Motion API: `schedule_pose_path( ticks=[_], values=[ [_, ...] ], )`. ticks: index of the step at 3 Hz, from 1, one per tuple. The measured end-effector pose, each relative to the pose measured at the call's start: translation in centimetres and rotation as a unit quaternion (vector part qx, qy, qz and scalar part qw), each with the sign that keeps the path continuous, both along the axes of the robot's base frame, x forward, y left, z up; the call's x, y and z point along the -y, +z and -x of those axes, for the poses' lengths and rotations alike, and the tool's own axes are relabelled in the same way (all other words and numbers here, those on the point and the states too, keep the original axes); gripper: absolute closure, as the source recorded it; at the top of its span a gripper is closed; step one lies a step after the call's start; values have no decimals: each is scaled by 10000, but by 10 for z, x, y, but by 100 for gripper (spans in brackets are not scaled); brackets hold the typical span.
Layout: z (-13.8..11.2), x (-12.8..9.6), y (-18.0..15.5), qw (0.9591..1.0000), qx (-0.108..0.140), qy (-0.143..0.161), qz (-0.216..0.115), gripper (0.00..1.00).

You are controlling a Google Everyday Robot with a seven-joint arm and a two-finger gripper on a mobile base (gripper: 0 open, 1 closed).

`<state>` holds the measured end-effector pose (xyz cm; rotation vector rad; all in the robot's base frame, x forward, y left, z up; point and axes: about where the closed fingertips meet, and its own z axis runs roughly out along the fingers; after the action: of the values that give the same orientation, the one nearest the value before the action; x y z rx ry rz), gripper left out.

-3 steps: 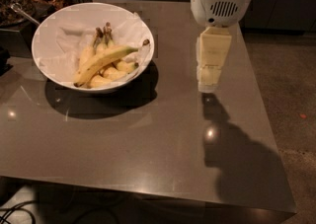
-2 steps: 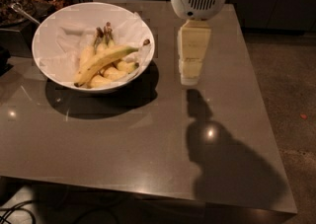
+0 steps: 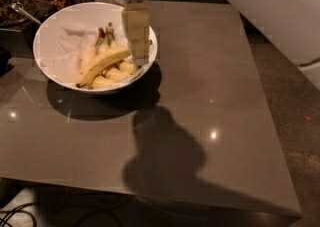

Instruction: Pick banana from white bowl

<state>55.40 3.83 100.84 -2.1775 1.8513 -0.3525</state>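
Observation:
The white bowl (image 3: 52,33) stands at the back left of the grey table, lined with crumpled white paper. The banana (image 3: 100,64), long and curved, lies diagonally on top of a bunch of shorter bananas (image 3: 112,74) in the bowl. My gripper (image 3: 138,53) hangs from the white wrist over the bowl's right side, its pale fingers pointing down at the banana's upper right end. That end is hidden behind the fingers.
Dark clutter and a metal utensil (image 3: 22,13) sit behind the bowl at the far left. The table's right edge (image 3: 265,101) drops to the floor. A white arm part (image 3: 270,11) crosses the top right corner.
The gripper has moved left from beside the bowl to over its right side, above the banana's end. The bowl and bananas have not shifted.

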Motion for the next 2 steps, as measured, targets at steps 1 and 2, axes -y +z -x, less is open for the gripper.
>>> schedule_pose_path(
  ticks=[1,2],
  values=[
    [-5,-16,3,9997,137,120,-136,0],
    [-16,-34,2,9991,139,376,-140,0]
  ],
)
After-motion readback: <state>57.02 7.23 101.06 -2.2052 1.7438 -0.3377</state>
